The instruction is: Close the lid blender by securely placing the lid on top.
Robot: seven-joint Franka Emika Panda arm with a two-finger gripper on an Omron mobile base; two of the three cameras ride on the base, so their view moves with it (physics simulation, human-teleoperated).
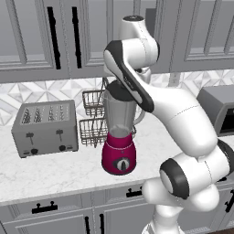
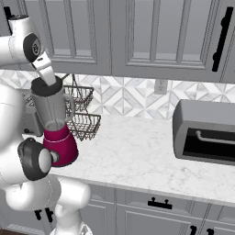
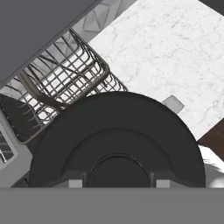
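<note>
Lid (image 3: 118, 135) on blender (image 2: 57, 131) rim
Gripper (image 3: 116, 181) clamped on lid; press straight down, keep centred, then release

There is one tall blender (image 1: 119, 137) with a shiny pink base and a clear grey jar. It has one round grey dial. There is one round black lid (image 3: 116, 140). There is one grey metal toaster (image 1: 45, 129) with four slots on top, two levers and two knobs. There is one dark wire rack (image 2: 82, 112) with two baskets. There is one grey box oven (image 2: 204, 132) with a dark window and one handle.
</note>
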